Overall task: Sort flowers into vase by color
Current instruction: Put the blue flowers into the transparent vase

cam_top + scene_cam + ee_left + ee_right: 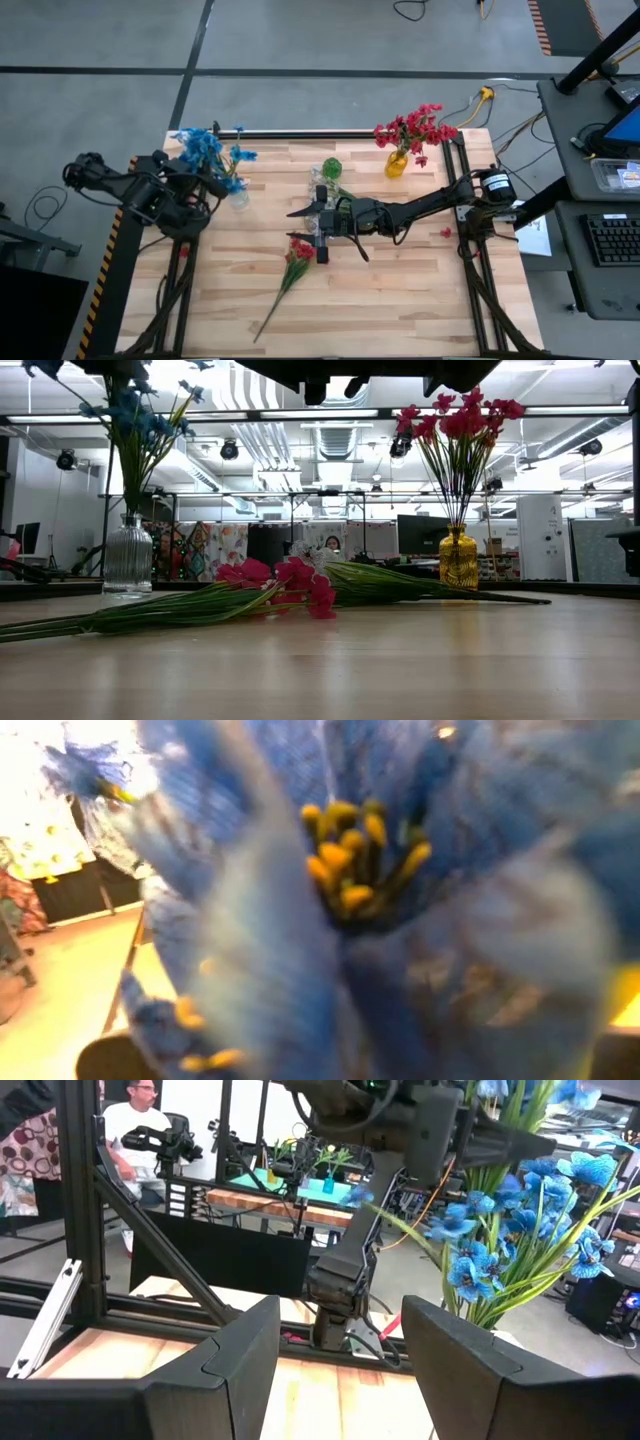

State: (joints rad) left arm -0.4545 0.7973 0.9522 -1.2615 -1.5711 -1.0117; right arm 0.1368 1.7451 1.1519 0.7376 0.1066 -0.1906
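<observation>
Blue flowers (210,150) stand in a clear ribbed vase (128,555) at the table's far left. My left gripper (218,184) is shut right beside them, and one blue blossom (360,860) fills the left wrist view. Red flowers (415,128) stand in a yellow vase (458,558) at the far right. A red spray (297,258) lies flat on the table's middle, and a second spray's green stems (420,585) lie behind it. My right gripper (300,226) hovers open above the red spray's blossoms, nothing between its fingers (220,1370). My left gripper is shut among the blue flowers (520,1230), coming at them level from the table's left. The blossoms hide its fingertips, so I cannot tell whether it touches a stem or a blossom.
A black frame rail (300,133) runs along the table's far edge, with uprights at both sides. Bare wood (400,300) spreads across the near half. Beyond the table, a person (140,1120) sits at a desk.
</observation>
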